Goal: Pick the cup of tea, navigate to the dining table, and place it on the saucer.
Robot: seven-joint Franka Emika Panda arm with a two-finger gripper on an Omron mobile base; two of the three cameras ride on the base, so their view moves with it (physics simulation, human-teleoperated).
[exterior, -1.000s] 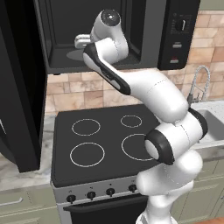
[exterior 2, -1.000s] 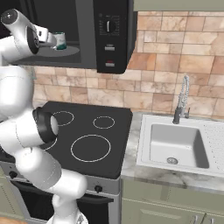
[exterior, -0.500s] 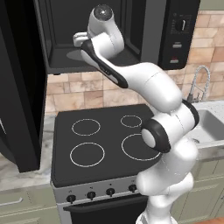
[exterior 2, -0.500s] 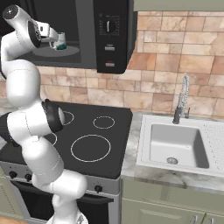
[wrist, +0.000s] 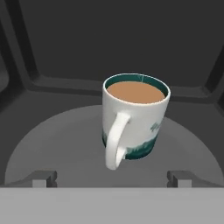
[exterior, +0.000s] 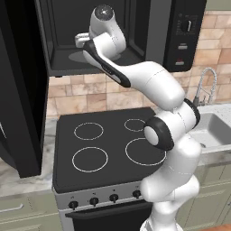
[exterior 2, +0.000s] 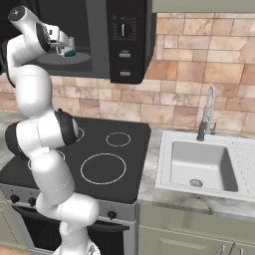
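**Cup of tea on microwave turntable, claw spread in front of it**

The cup of tea is found upright near the centre of the grey round turntable inside the open microwave. Brown liquid is seen close to the rim. The handle is turned toward the camera. A teal-green band with a faint mark is noted on the lower wall; no writing can be read.

The gripper is held just in front of the cup, fingers set wide apart, nothing gripped. In the right base view the cup is seen just beyond the hand.

Below are the black stove and a sink.
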